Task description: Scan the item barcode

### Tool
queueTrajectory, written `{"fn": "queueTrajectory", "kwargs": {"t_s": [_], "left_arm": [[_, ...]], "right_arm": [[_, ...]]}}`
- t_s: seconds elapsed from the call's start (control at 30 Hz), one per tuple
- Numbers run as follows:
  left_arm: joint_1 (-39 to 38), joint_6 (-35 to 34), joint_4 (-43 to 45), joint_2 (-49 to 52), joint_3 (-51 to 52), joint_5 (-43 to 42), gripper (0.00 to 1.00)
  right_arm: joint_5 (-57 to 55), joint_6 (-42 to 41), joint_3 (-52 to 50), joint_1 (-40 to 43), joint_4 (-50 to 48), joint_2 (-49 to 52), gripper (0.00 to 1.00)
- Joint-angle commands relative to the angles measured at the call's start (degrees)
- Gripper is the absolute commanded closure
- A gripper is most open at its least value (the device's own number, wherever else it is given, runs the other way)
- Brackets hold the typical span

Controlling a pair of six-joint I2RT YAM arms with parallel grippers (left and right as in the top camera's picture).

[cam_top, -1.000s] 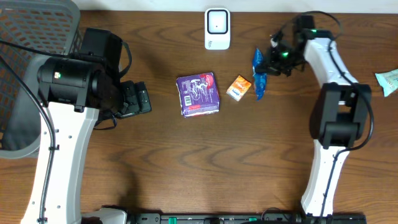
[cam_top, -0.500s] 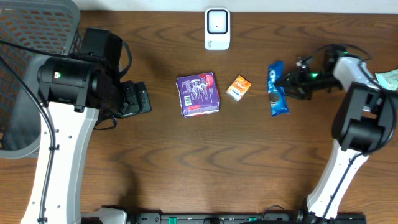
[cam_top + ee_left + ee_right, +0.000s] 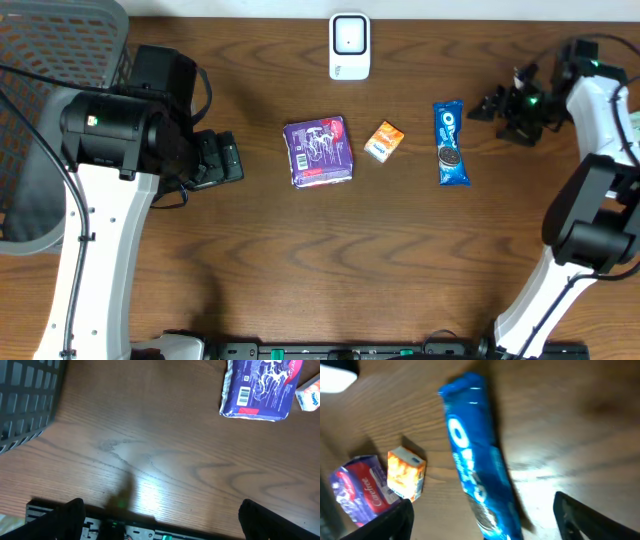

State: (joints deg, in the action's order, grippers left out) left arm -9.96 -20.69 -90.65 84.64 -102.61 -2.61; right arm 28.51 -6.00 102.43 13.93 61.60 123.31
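While the blue cookie pack (image 3: 451,143) lies flat on the wooden table (image 3: 300,260), logo up and touched by nothing, my right gripper (image 3: 497,108) hangs near it at its 2 o'clock, fingers spread wide with nothing between them. The pack's long side runs from 12 to 6 o'clock and no barcode shows on the upper face, so I judge the code to be underneath or along a seam, and the pack to be resting here rather than being presented. The white scanner (image 3: 349,46) stands at the table's 12 o'clock edge, well apart from the pack at roughly its 10 o'clock, and nothing lies on the bare wood between them. A small orange carton (image 3: 384,141) sits at the pack's 9 o'clock, near but not touching, and beyond it in the same direction a purple packet (image 3: 318,151) lies face up, its barcode plain in my left wrist view. My left gripper (image 3: 222,160) waits at the purple packet's 9 o'clock, its fingers also wide and empty, with the grey basket (image 3: 50,60) behind it toward 10 o'clock. A pale green packet (image 3: 625,128) shows at the table's 3 o'clock edge, close to my right arm. As I judge it, the carton is the only crowding: a reach for the purple packet from the 3 o'clock side would have to pass it.
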Motion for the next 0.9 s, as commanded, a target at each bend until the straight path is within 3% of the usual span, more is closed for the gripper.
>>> {"fn": "queueTrajectory", "kwargs": {"t_s": [0.0,0.23,0.3,0.43,0.53,0.67,0.87], "left_arm": [[0.13,0.74,-0.15,0.33,0.0,0.74,0.02],[0.13,0.74,-0.15,0.33,0.0,0.74,0.02],[0.13,0.74,-0.15,0.33,0.0,0.74,0.02],[0.13,0.74,-0.15,0.33,0.0,0.74,0.02],[0.13,0.74,-0.15,0.33,0.0,0.74,0.02],[0.13,0.72,-0.17,0.33,0.0,0.74,0.02],[0.13,0.74,-0.15,0.33,0.0,0.74,0.02]], "right_arm": [[-6.25,-0.66,-0.66,-4.09,-1.7,0.15,0.12],[-9.75,-3.87,-4.44,-7.89,-6.27,1.55,0.11],[-9.77,-3.82,-6.71,-8.72,-8.22,1.64,0.15],[-9.81,-3.85,-11.13,-9.73,-12.09,1.64,0.37],[-10.23,-5.14,-14.78,-10.19,-15.08,1.64,0.41],[-10.08,-5.16,-17.59,-10.23,-17.38,1.64,0.75],[-1.2,-5.11,-14.88,-10.8,-17.27,1.6,0.99]]}}
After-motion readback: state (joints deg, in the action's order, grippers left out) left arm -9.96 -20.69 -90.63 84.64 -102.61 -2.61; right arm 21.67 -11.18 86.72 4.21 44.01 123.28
